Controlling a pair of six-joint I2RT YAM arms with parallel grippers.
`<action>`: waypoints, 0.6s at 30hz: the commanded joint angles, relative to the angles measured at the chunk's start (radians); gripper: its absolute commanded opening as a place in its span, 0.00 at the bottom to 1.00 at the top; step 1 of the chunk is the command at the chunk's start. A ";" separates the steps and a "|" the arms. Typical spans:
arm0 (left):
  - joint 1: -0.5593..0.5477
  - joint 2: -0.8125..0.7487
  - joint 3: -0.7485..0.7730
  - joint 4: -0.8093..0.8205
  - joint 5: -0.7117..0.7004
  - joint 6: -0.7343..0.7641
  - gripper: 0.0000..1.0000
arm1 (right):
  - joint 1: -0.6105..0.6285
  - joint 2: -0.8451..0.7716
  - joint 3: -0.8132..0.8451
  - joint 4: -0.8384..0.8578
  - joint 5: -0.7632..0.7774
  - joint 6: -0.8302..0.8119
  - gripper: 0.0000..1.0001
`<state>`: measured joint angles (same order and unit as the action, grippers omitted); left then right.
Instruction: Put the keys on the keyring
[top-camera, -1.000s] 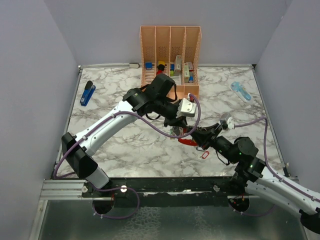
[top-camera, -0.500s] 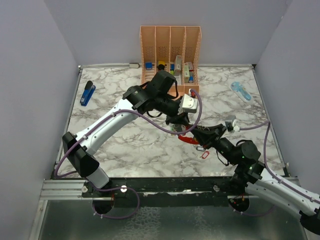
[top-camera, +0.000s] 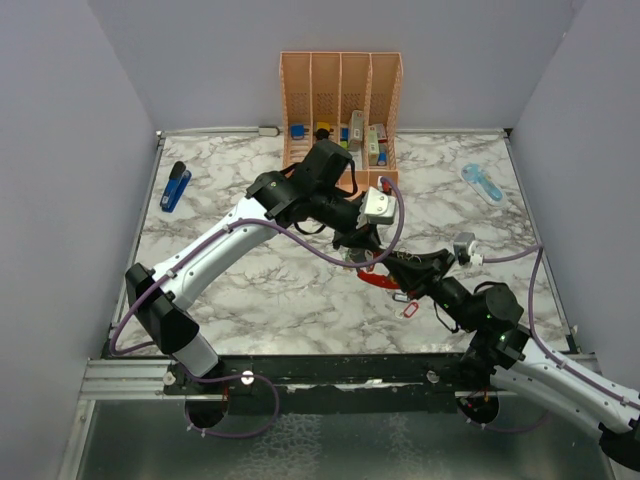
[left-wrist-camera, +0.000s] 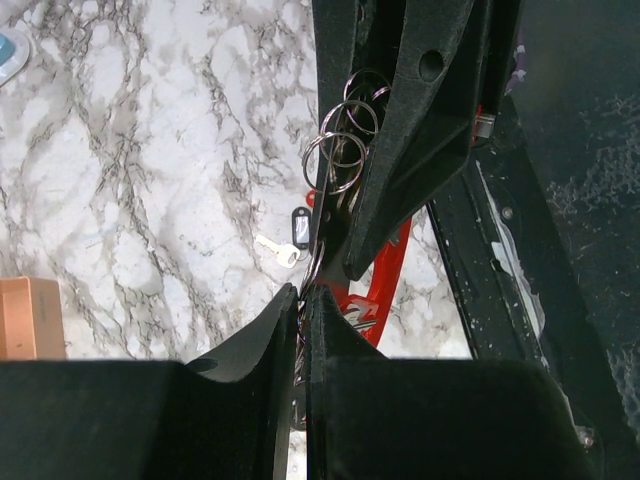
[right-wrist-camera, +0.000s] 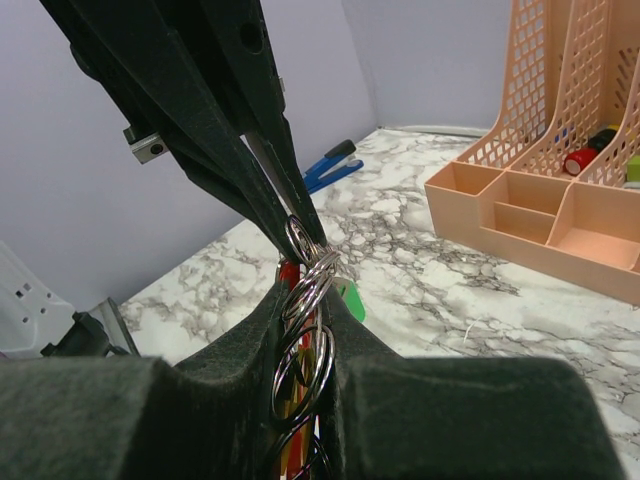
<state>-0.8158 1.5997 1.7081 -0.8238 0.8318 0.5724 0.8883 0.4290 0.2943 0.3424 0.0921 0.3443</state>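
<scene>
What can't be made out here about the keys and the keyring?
- Left wrist: black fingers hide part of the split rings; a small key shows beside them.
- Top view: the left arm and right arm cover most of those rings; only part of the red keyring shows.
- Right wrist: fingers hide whether any ring is threaded onto the keyring.

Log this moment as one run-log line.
left gripper: shut on split rings | right gripper: shut on same rings | keyring: under both grippers | loose key: on table
</scene>
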 joint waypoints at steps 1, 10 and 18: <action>0.010 -0.009 0.010 0.034 0.035 -0.015 0.00 | -0.001 -0.003 -0.014 -0.019 0.043 -0.002 0.04; 0.019 -0.007 0.010 0.016 0.058 0.033 0.00 | -0.001 0.006 -0.005 -0.053 0.042 0.004 0.11; 0.021 -0.015 0.000 -0.015 0.066 0.078 0.00 | -0.001 0.011 0.009 -0.079 0.041 -0.008 0.26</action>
<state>-0.8040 1.6020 1.7073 -0.8417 0.8501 0.6170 0.8883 0.4370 0.2943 0.3138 0.1017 0.3470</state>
